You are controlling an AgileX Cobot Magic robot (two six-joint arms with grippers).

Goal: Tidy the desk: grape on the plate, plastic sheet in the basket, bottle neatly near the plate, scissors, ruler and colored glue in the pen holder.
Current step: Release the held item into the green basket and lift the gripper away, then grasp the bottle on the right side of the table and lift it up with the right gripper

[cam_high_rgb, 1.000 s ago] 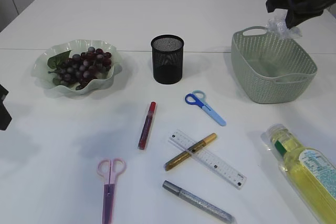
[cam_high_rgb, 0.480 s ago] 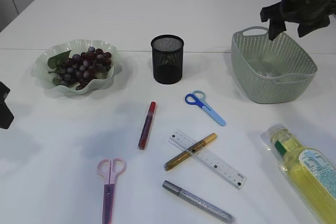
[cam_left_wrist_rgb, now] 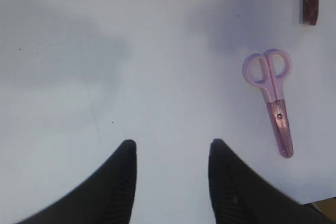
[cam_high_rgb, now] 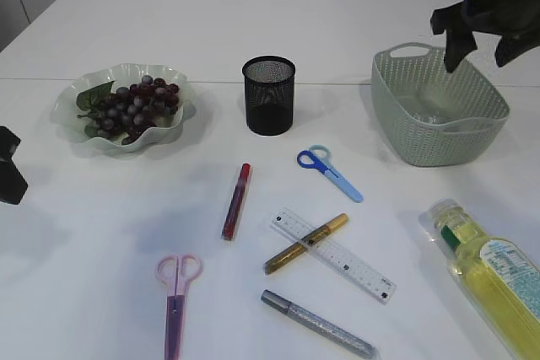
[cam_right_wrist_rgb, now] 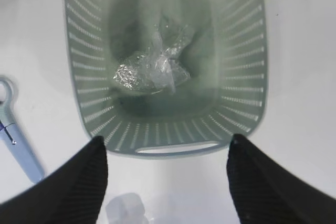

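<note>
The crumpled clear plastic sheet (cam_right_wrist_rgb: 152, 69) lies on the bottom of the green basket (cam_high_rgb: 396, 137). My right gripper (cam_high_rgb: 481, 55) hangs open above the basket's far right rim, holding nothing. At the left table edge my left gripper (cam_left_wrist_rgb: 172, 148) is open over bare table, left of the pink scissors (cam_left_wrist_rgb: 273, 98). The grape bunch (cam_high_rgb: 131, 107) rests on the wavy plate (cam_high_rgb: 72, 94). Blue scissors (cam_high_rgb: 329, 173), the ruler (cam_high_rgb: 337, 257) and red (cam_high_rgb: 236, 200), gold (cam_high_rgb: 305, 243) and silver (cam_high_rgb: 316, 324) glue sticks lie loose in front of the black mesh pen holder (cam_high_rgb: 269, 94). The bottle (cam_high_rgb: 494, 271) lies on its side at front right.
The gold glue stick lies across the ruler. The basket (cam_right_wrist_rgb: 157, 145) stands at back right, with the blue scissors (cam_right_wrist_rgb: 16, 140) to its left and the bottle's cap (cam_right_wrist_rgb: 126, 208) just in front of it. White wall panels run behind the table.
My right gripper has opened and the plastic sheet has dropped from it into the basket. The gripper then shifted slightly right. The left arm barely moved.
</note>
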